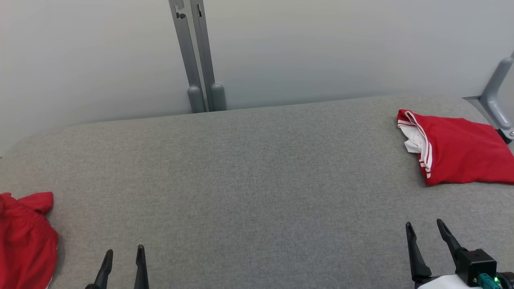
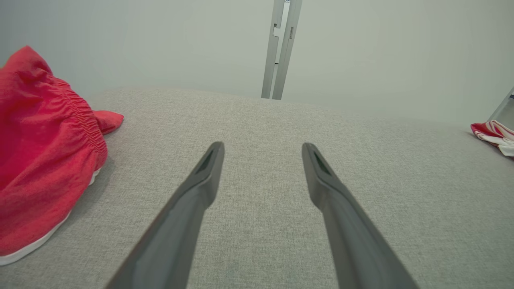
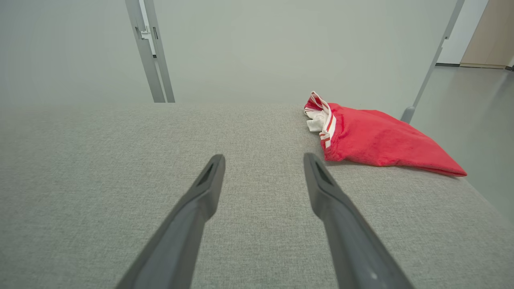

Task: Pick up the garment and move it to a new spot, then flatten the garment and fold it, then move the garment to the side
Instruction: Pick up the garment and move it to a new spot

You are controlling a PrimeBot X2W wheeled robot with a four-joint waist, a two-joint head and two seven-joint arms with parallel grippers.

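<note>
Head view takes in one grey cloth-covered table (image 1: 257, 180) with two red garments on it: a folded red garment (image 1: 461, 150) with white-striped trim lying flat at the far right corner, and a crumpled red garment (image 1: 24, 241) bunched at the near left edge. Two grey posts (image 1: 198, 56) stand side by side behind the table. Of the two grippers, the left gripper (image 1: 124, 249) is near the crumpled one and the right gripper (image 1: 424, 222) near the folded one, both with jaws parted, holding nothing
</note>
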